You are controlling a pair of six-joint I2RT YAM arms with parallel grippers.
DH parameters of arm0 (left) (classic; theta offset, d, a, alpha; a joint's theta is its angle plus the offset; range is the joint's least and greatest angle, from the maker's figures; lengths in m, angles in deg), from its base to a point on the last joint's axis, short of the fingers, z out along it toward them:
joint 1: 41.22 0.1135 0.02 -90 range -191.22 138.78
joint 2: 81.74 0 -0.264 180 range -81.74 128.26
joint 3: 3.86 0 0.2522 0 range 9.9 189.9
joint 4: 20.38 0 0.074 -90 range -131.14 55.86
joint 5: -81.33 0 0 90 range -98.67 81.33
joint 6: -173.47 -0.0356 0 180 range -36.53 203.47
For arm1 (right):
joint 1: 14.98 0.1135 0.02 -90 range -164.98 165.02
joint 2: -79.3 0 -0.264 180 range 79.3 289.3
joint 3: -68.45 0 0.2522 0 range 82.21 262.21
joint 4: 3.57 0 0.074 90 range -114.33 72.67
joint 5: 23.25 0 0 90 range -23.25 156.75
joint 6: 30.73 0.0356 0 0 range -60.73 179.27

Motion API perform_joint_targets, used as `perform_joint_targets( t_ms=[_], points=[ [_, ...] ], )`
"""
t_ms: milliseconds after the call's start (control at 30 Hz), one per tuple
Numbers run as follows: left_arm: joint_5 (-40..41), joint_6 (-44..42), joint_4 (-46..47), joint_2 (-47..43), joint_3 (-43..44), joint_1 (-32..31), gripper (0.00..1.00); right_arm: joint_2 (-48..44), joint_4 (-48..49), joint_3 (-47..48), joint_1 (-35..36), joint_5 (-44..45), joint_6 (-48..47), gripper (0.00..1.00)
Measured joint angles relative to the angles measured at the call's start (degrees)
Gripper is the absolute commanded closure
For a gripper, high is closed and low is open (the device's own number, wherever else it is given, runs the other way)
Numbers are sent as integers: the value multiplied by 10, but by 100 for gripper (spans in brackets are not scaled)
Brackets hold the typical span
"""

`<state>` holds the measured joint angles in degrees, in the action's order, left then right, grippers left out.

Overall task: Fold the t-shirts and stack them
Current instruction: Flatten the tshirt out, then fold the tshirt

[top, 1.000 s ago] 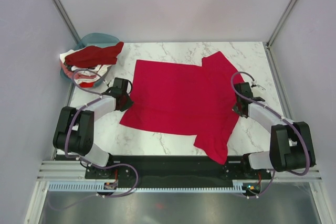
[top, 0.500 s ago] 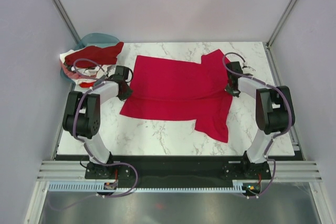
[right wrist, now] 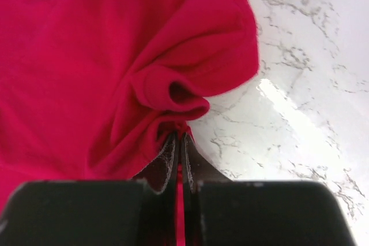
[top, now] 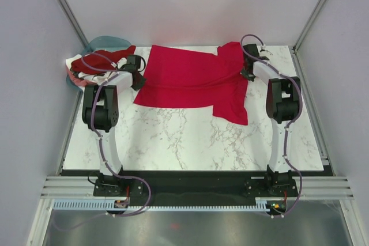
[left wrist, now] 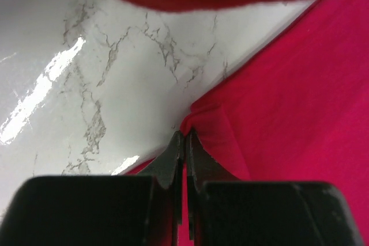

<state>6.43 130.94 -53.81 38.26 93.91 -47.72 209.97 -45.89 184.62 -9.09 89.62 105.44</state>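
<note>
The left tool (left wrist: 184, 136) and right tool (right wrist: 180, 136) each pinch a thin edge fold of the bright crimson cloth t-shirt (top: 190, 79), spread across the far white marble surface (top: 190, 139). Shallow bites may slip under tension, bunching it.

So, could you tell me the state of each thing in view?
Crimson t-shirt: unfolded, lying at the far side of the table, pinched at both side edges.
Left gripper: jaws shut on the shirt's edge.
Right gripper: jaws shut on a bunched edge.
Other t-shirts: heaped, unfolded, on the teal basin.
</note>
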Motion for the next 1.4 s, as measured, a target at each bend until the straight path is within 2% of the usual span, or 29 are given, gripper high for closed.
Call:
perform_joint_targets(
  t_ms=[167, 333, 367, 400, 433, 500, 533, 567, 600, 633, 667, 700, 833, 933, 1133, 1400],
  points=[
    [7, 28, 23, -16, -30, 1, 98, -28, -4, -41, -10, 15, 15, 96],
    [14, 45, 24, -84, -123, 1, 98, -140, -25, -183, -31, 31, 29, 88],
    [13, 47, 24, -101, -144, 0, 98, -165, -30, -209, -35, 32, 33, 77],
    [12, 48, 20, -116, -161, 0, 98, -190, -34, -231, -40, 32, 38, 75],
    [13, 48, 16, -134, -183, -1, 98, -214, -34, -254, -44, 40, 39, 68],
    [14, 48, 4, -161, -212, 0, 95, -262, -36, -296, -52, 50, 43, 46],
    [14, 47, 0, -172, -223, 0, 89, -287, -35, -316, -56, 57, 45, 39],
    [14, 47, -3, -181, -231, 1, 66, -308, -37, -332, -58, 62, 47, 24],
    [14, 40, -6, -191, -240, 1, 51, -330, -38, -349, -60, 67, 47, 24],
    [14, 35, -9, -202, -248, 1, 42, -348, -39, -360, -60, 70, 46, 24],
    [13, 31, -13, -212, -256, 1, 28, -369, -37, -376, -60, 69, 41, 26],
    [12, 25, -15, -223, -262, 0, 23, -390, -36, -391, -60, 67, 34, 27],
    [9, 19, -18, -279, -298, -1, 20, -477, -21, -450, -39, 54, 1, 28],
    [7, 18, -24, -341, -336, -4, 19, -534, -12, -492, 8, 33, -30, 30],
    [-12, 8, -25, -451, -416, -10, 22, -617, -1, -596, 92, -14, -69, 35],
    [-72, -16, 2, -521, -513, -15, 26, -655, 7, -687, 139, -107, -95, 43]
  ],
)
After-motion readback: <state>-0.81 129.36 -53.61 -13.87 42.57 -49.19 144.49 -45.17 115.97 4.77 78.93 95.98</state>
